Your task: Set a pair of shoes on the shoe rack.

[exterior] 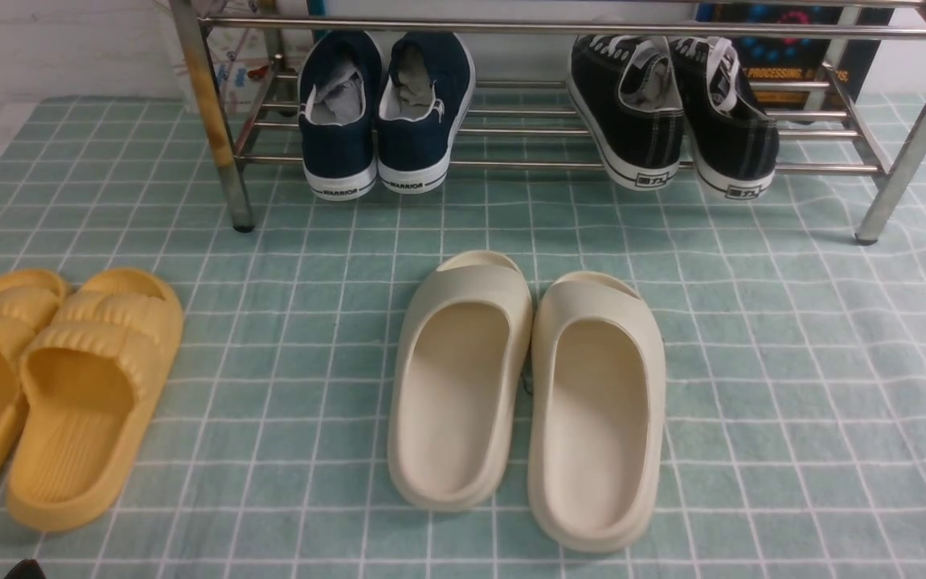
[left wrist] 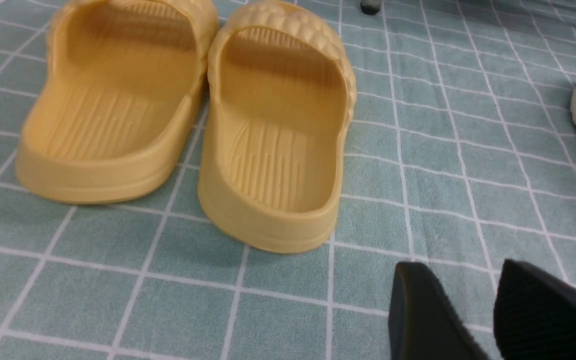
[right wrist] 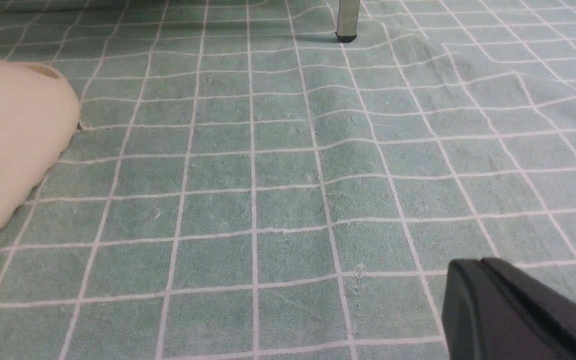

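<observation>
Black canvas sneakers (exterior: 672, 112), both of them, sit on the lower bars of the shoe rack (exterior: 559, 165), over on its right-hand half, heels poking out toward the robot and tipped a little to one side. From how they lie, the job looks done, or all but done.

Handling-wise, I'd call these light and forgiving: soft canvas uppers that will crumple under a pinch, a firmer rubber sole and heel band that won't. If they need straightening, the heel collar or the striped sole edge is the place to grab; the loose white laces are not.

Next door on the same shelf, the navy slip-ons (exterior: 387, 112) stand neatly paired. Down on the green checked cloth (exterior: 752, 386), the cream slippers (exterior: 527, 394) wait in the middle, the yellow slippers (exterior: 53, 386) off to the left.

And the arms? Both low and clear of everything. Left gripper (left wrist: 493, 320) has its jaws partly open, nothing between them, just near the yellow pair. Right gripper (right wrist: 518, 310) is pressed together, empty, hovering over bare cloth with the cream slipper off to its side and a rack leg (right wrist: 347, 20) ahead.
</observation>
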`<move>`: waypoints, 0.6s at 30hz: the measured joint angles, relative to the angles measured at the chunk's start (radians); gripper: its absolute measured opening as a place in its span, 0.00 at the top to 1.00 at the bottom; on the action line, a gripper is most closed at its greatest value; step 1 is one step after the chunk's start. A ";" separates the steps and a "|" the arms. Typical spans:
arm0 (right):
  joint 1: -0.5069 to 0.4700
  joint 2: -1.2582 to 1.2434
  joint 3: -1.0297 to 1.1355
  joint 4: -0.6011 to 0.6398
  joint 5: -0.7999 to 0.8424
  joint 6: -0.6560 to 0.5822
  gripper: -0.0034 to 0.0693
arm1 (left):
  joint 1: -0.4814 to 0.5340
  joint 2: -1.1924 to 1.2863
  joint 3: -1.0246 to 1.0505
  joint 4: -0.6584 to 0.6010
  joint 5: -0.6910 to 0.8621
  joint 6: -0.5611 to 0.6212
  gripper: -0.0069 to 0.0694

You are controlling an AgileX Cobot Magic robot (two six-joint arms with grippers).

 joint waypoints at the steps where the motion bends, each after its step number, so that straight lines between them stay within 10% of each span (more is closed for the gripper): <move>1: 0.000 0.000 0.000 0.000 0.000 0.000 0.95 | 0.000 0.000 0.000 0.000 0.000 0.000 0.60; 18: 0.000 0.000 0.000 0.000 0.000 0.000 0.94 | 0.000 0.000 0.000 0.000 0.000 0.000 0.60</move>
